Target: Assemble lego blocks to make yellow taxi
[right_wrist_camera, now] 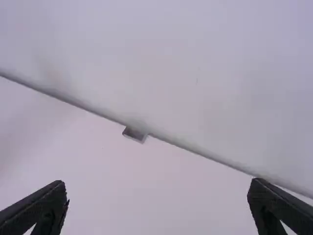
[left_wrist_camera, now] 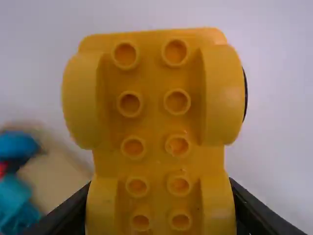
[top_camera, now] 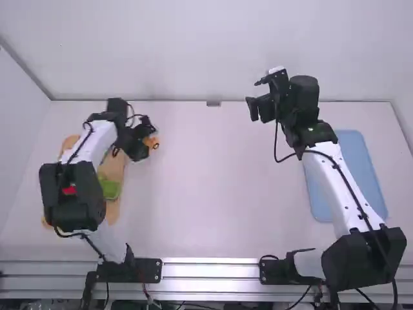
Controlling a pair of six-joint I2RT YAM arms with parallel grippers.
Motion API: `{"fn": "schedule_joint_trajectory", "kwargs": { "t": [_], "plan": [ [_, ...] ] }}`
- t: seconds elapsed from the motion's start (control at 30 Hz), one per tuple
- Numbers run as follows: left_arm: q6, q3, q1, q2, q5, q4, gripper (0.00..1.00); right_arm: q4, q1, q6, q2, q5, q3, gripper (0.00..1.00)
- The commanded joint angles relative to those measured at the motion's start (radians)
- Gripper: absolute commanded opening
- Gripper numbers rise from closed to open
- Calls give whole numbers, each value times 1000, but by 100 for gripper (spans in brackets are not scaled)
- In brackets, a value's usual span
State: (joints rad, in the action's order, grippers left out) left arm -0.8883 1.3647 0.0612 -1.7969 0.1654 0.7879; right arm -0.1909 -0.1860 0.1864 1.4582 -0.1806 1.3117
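Observation:
At the table's left side my left gripper (top_camera: 143, 137) is raised beside the wooden tray, shut on a yellow-orange wheeled block (top_camera: 152, 142). Seen in the left wrist view, the yellow block (left_wrist_camera: 155, 112) has two rows of round studs and wheel-arch shapes along both sides, with my left gripper (left_wrist_camera: 161, 215) on either side of its lower end. My right gripper (top_camera: 257, 97) is over the back right of the table, and in the right wrist view the right gripper (right_wrist_camera: 157, 200) stands wide open with nothing between its fingers.
The wooden tray (top_camera: 117, 166) at the left holds a green block (top_camera: 110, 188) and a red block (top_camera: 68, 190), partly under the left arm. A blue tray (top_camera: 352, 155) lies at the right beneath the right arm. Blue and teal pieces (left_wrist_camera: 17, 198) rest on the wooden tray.

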Motion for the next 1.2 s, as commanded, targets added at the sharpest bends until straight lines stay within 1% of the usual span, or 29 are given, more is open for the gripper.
{"fn": "schedule_joint_trajectory", "kwargs": {
  "t": [0.0,0.03,0.1,0.27,0.43,0.6,0.67,0.83,1.1,1.17],
  "plan": [
    [-92,-17,-135,9,35,13,39,-5,4,-3,7,-2,35,98],
    [-111,-24,-179,9,43,7,37,-5,3,-3,7,-2,35,98],
    [-142,-41,-276,9,66,-13,37,-4,2,-3,7,-2,35,98],
    [-106,-96,-475,6,55,-105,37,-4,3,-3,7,-2,35,98],
    [-57,-113,-586,-50,55,-172,36,-4,3,-3,7,-2,34,98],
    [-3,-113,-606,-109,19,-216,37,-4,3,-3,7,-3,34,98],
    [8,-113,-598,-134,0,-234,35,-5,4,-3,7,-2,34,98],
    [-23,-113,-606,-150,3,-230,36,-4,3,-3,7,-2,34,98],
    [-27,-113,-605,-206,-21,-234,33,-4,4,-3,7,-2,34,98],
    [-24,-113,-604,-206,-27,-241,35,-4,4,-3,7,-3,34,98]
  ]
}}
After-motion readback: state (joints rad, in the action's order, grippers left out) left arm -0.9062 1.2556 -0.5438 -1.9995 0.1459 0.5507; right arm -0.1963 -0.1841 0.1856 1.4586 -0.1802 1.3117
